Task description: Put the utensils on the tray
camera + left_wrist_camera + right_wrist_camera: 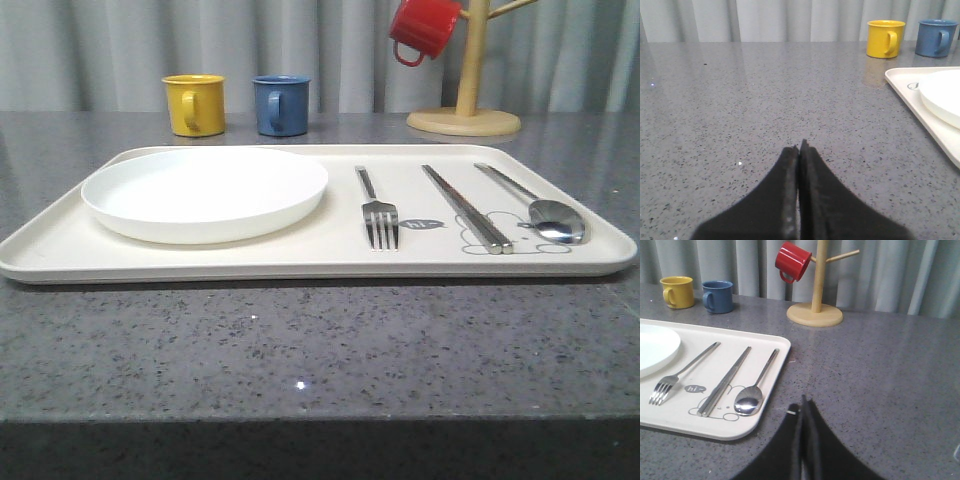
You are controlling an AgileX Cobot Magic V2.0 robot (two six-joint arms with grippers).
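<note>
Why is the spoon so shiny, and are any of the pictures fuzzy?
Front view: the spoon bowl mirrors bright light, and glints sparkle on the grey speckled table. Left wrist view: the shut left hand looks soft and blurred, being so near the lens. Right wrist view: the same for the right hand, while the tray stays sharp.

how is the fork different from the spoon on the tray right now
The fork ends in four tines; the spoon ends in a rounded bowl. The fork lies beside the plate, left of the chopsticks; the spoon lies to their right, nearest the tray edge. Both are silver, flat on the tray, handles pointing away.
</note>
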